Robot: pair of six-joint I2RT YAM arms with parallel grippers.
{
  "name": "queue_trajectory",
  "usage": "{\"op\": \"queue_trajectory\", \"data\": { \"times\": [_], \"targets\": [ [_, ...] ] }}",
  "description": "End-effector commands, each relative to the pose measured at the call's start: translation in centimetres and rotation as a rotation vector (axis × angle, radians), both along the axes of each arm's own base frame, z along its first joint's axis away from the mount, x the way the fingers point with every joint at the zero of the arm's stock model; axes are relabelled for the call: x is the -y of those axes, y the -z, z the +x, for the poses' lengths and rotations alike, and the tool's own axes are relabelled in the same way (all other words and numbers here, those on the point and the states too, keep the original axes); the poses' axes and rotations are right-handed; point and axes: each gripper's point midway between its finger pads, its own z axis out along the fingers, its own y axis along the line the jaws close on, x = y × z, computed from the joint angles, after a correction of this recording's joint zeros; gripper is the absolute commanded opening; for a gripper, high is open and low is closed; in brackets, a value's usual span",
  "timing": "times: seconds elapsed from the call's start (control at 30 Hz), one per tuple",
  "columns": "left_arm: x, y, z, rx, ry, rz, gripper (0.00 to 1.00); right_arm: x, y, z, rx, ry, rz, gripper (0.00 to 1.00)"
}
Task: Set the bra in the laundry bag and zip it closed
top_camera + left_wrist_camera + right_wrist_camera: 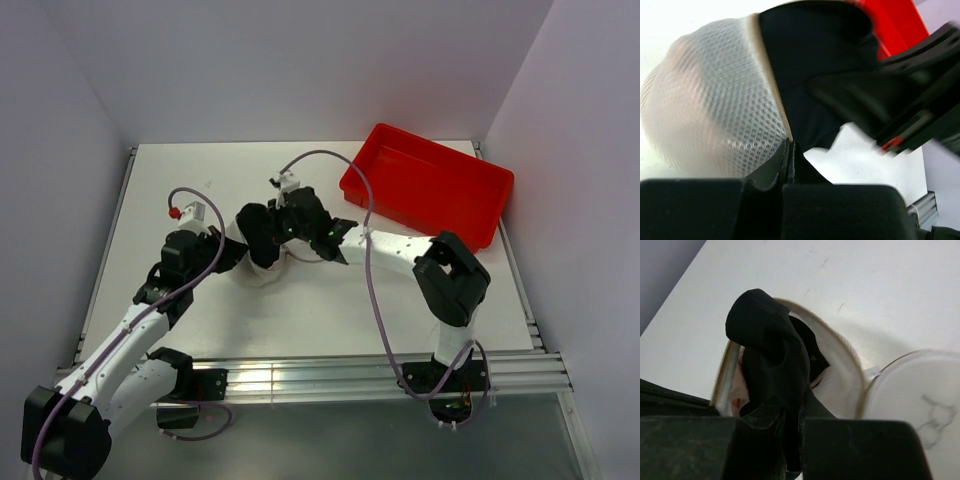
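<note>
The laundry bag (262, 273) is a whitish mesh dome left of the table's centre, and it is open. My left gripper (232, 250) is shut on its beige zipper rim (771, 85), with mesh (710, 100) to its left in the left wrist view. The garment in play is black soft fabric, the bra (770, 345). My right gripper (792, 415) is shut on it and holds it in the bag's mouth (840, 385). A pale pink patch (742, 390) shows inside the bag beside it. The bra also shows in the top view (258, 232).
A red plastic tray (428, 185) stands at the back right, near the table's right edge. The right arm's black body (890, 110) fills the right of the left wrist view. The bag's other half (920, 395) lies to the right of the mouth.
</note>
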Motion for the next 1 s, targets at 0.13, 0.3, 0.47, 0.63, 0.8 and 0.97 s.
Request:
{"op": "queue_trajectory", "data": {
  "times": [0.13,0.3,0.47,0.63,0.8,0.97],
  "targets": [
    [1.4,-3.3,0.8,0.108,0.06,-0.047,0.0,-3.5,2.0,-3.0,-0.012,0.028,0.081,0.0],
    [1.0,-3.6,1.1,0.134,0.039,-0.041,0.0,-2.8,2.6,-4.6,-0.026,0.0,0.03,0.0],
    [0.9,-3.4,1.6,0.136,0.026,-0.031,0.0,-1.5,0.9,-5.7,-0.025,-0.007,0.029,0.0],
    [1.2,-3.5,1.8,0.145,0.045,-0.029,0.0,-1.8,0.7,-8.6,-0.1,-0.122,0.045,0.0],
    [2.0,-3.9,1.2,0.162,0.09,-0.061,0.0,-4.0,4.4,-9.8,-0.212,-0.161,-0.006,0.0],
    [0.6,-2.0,-0.2,0.133,0.041,-0.042,0.0,-4.5,7.5,-8.4,-0.277,-0.078,-0.055,0.04]
  ]
}}
